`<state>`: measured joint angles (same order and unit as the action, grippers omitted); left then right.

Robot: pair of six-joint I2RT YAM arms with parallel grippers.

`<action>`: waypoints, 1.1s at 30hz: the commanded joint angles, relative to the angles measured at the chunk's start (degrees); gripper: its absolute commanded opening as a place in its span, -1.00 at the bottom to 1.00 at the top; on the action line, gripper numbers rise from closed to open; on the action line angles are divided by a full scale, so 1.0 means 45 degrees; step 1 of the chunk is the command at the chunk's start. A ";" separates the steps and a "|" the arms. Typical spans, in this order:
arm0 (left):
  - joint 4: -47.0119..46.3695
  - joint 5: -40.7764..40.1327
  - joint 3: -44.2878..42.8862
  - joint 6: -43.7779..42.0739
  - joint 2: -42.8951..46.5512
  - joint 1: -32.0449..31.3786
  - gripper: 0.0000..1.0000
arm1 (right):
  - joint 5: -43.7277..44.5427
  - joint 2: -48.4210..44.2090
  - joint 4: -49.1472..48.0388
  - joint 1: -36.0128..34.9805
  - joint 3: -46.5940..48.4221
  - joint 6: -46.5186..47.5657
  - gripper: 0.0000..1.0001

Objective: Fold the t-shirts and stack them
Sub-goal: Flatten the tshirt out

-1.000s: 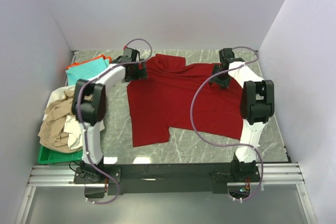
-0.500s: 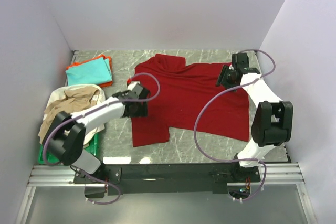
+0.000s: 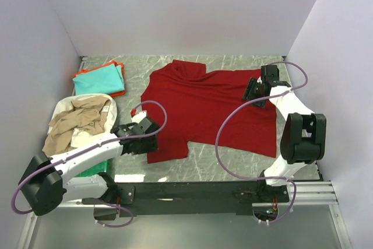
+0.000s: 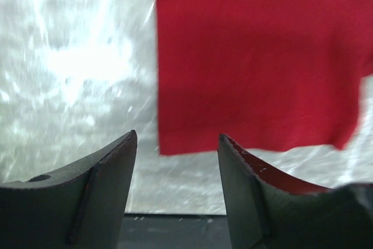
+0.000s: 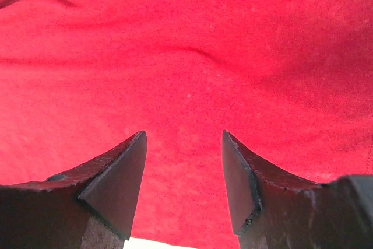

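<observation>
At the near left of the grey marbled table (image 3: 233,164), our left gripper (image 4: 177,134) hangs by the near left corner of the large dark red cloth t-shirt (image 3: 204,109). Its fingers are parted to a middling gap with nothing between them. Just left of it, the crumpled heap of beige and white t-shirts (image 3: 81,122) sits unfolded in the green plastic tray (image 3: 98,168).

The red shirt lies spread flat across the middle of the table, with some folds and rumples along its far part. We judge its long axis to run left to right. A straight, hem-like edge faces right, and sleeve-like flaps jut near and far towards the left. The collar we cannot make out for sure.

Farther on, our right gripper (image 5: 183,133) hovers over the shirt's far right part, fingers likewise apart and empty. At the far left, the teal and orange t-shirts (image 3: 100,79) lie folded, one on the other. We reckon those two are done, and the red shirt and the heap are left.
</observation>
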<state>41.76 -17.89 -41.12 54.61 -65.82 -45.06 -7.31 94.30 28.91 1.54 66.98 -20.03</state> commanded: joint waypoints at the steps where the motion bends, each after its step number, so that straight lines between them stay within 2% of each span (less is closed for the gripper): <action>1: 0.0448 0.0264 0.0485 0.1067 0.0329 -0.0357 0.25 | -0.0055 -0.0897 -0.0506 0.0087 -0.0197 0.0096 0.22; 5: 0.0213 0.0557 0.0798 0.1263 0.0467 -0.0378 0.22 | 0.0121 -0.1170 -0.0681 0.0107 -0.0723 0.0076 0.23; 10: -0.0274 0.0772 0.1150 0.1204 0.0039 -0.0397 0.07 | 0.0062 -0.1191 -0.0993 0.0165 -0.1231 -0.0041 0.23; 23: -0.0881 0.0811 0.1306 0.0892 -0.1212 -0.0417 -0.04 | 0.0082 -0.0976 -0.1150 0.0185 -0.1369 -0.0099 0.23; 33: -0.0939 0.0772 0.1404 0.0931 -0.1837 -0.0417 -0.34 | 0.0140 -0.0897 -0.1150 0.0185 -0.1388 -0.0119 0.23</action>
<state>39.00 -14.76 -35.62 59.09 -72.97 -46.61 -7.14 90.83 25.67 1.91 61.04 -20.12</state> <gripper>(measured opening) 0.346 0.612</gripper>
